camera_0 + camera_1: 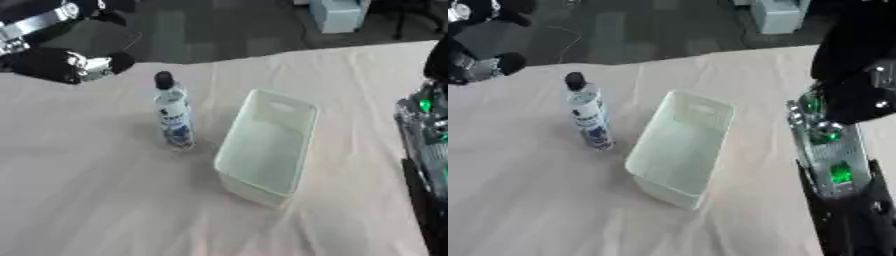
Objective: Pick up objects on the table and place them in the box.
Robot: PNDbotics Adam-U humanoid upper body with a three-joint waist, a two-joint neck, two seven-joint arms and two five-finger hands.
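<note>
A clear bottle (173, 116) with a black cap and a blue-and-white label stands upright on the cloth-covered table (87, 190). Just to its right lies a pale green, empty box (267, 142), long side running away from me. My left hand (68, 65), black with silver parts, hovers at the upper left near the table's far edge, well clear of the bottle. My right hand (852, 220) is high at the right edge, above a forearm showing green lights, to the right of the box.
The table's far edge (262, 54) runs across the top, with dark floor beyond it. A white unit (337, 15) stands on that floor at the top right. Bare cloth fills the front and left of the table.
</note>
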